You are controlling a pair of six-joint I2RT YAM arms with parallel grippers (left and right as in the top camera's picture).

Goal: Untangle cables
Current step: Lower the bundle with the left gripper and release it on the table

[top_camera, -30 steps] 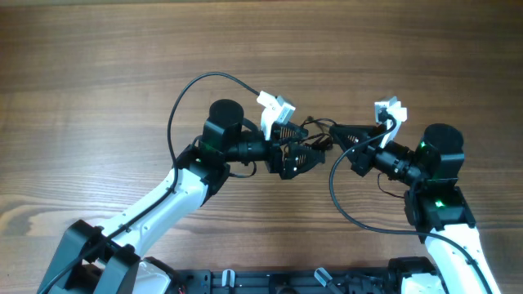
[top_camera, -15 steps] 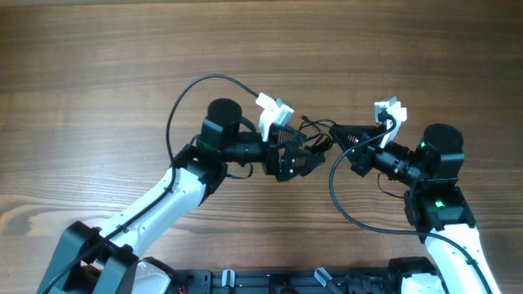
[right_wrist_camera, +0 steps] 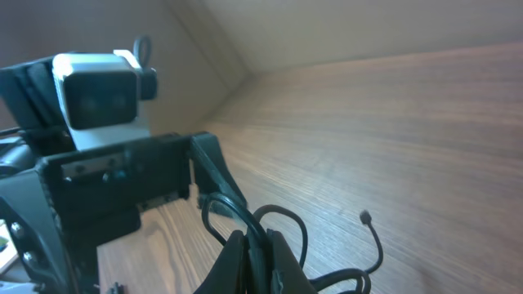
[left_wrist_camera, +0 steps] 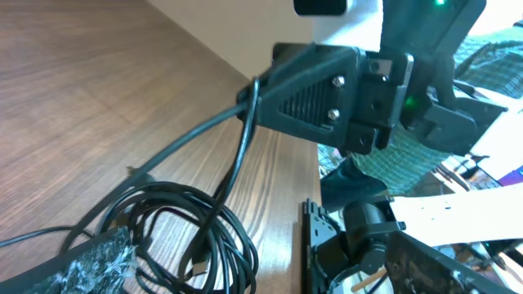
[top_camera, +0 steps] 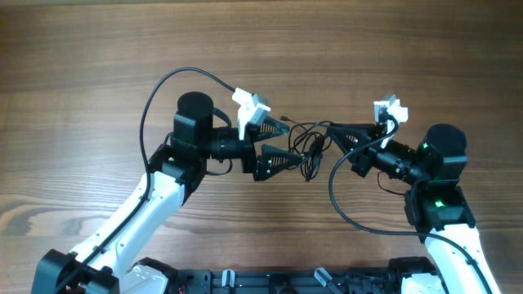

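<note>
The left gripper [top_camera: 288, 141] points toward 3 o'clock over the wooden table [top_camera: 98, 49], and its jaws stand clearly apart. In the left wrist view, loops lie across the one visible pad [left_wrist_camera: 98, 257], with nothing squeezing them.

The cables [top_camera: 309, 149] sit bunched in a small tangle just at 3 o'clock of those fingertips, between the two arms.

At about 1 o'clock of the tangle, the right gripper [top_camera: 333, 129] points toward 9 o'clock. Its jaws are pressed together on a strand that runs from its tip into the loops. In the right wrist view, a small plug end [right_wrist_camera: 365, 217] sticks up at 3 o'clock of the right gripper's fingers.
</note>
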